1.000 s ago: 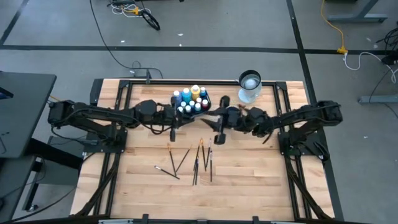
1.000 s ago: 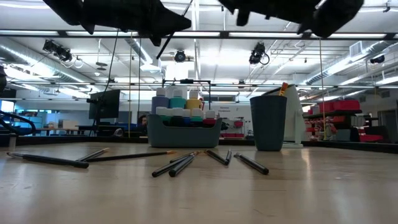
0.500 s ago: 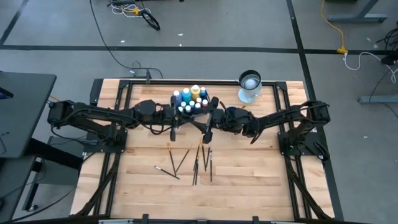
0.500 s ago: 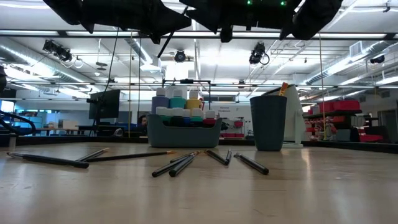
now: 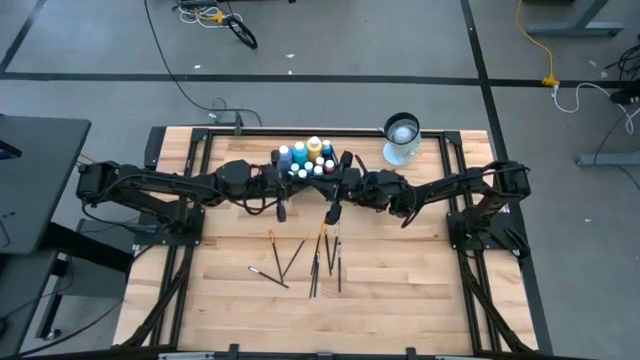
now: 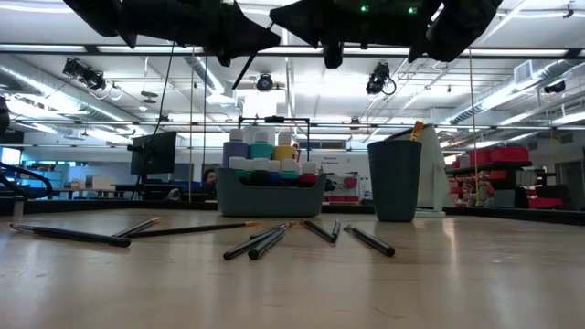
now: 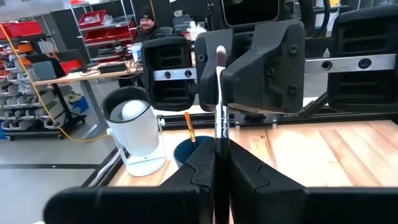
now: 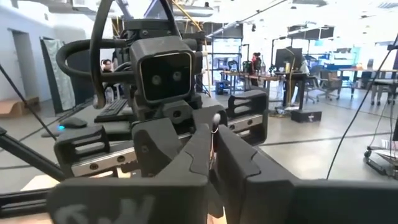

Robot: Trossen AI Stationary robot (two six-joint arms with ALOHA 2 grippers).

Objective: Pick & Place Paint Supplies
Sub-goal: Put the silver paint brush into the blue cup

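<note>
Brush handover above the table, both tools pinching one brush

I see the brush (image 7: 220, 93) upright, clamped in my left tool (image 7: 221, 165), with my right tool (image 8: 212, 147) closed on its other end; the two meet in mid-air just in front of the tray (image 5: 305, 172) of paint bottles (image 5: 303, 157). More brushes (image 5: 318, 255) lie loose on the table (image 5: 400, 290). I'd confirm the right tool's hold before letting the left go, then carry to the cup (image 6: 395, 179).
</note>
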